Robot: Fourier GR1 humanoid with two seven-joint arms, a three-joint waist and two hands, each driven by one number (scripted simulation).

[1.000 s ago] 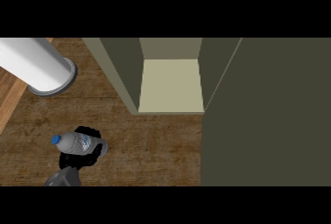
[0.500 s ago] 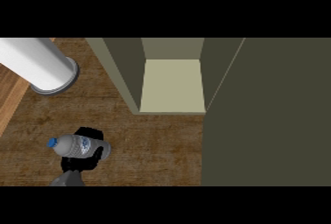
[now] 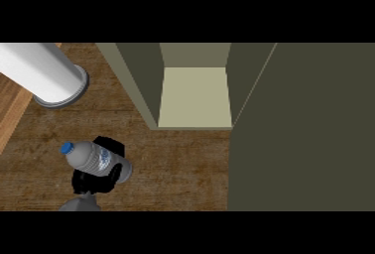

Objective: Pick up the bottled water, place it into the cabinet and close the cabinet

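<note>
Your left hand (image 3: 89, 183) sits at the lower left of the frame with its black fingers curled round the bottled water (image 3: 99, 159). The bottle lies tilted across the palm, its blue cap (image 3: 67, 147) pointing toward the upper left. You cannot tell from this angle whether it has cleared the counter (image 3: 176, 168). The right hand does not show. The step in hand looks like the carry to the cabinet (image 3: 194, 96), whose pale shelf opens in the upper middle of the frame, well apart from the bottle. Bring the bottle up and to the right, aiming for the middle of that opening, so you clip neither the left side wall nor the open door (image 3: 307, 124) filling the right side. Steer wide of the white cylinder (image 3: 40, 74) at upper left, and level the bottle so it settles on the shelf before you let go.
</note>
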